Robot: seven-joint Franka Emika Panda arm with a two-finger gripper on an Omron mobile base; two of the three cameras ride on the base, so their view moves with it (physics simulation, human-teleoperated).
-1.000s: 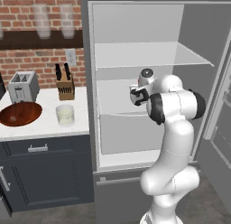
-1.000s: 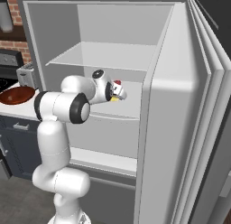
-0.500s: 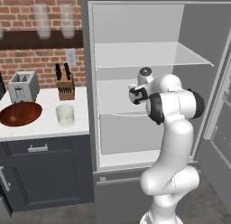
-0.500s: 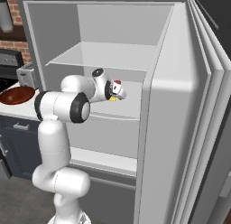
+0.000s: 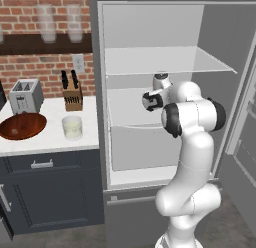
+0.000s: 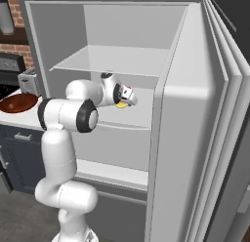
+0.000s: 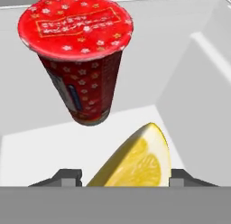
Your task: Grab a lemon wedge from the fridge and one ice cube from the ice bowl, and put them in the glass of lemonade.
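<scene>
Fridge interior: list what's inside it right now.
Inside the fridge, on the middle shelf: a lemon wedge between the gripper fingers, and a red cup. The arm hides part of that shelf.

Nothing really readable here tbh. The red cup (image 7: 77, 56) standing on the fridge shelf (image 7: 54, 142) has a yellow-framed label on its lid with rows of tiny print, plus a blue and white patch on its side, but it's all too blurry to make out.
</scene>
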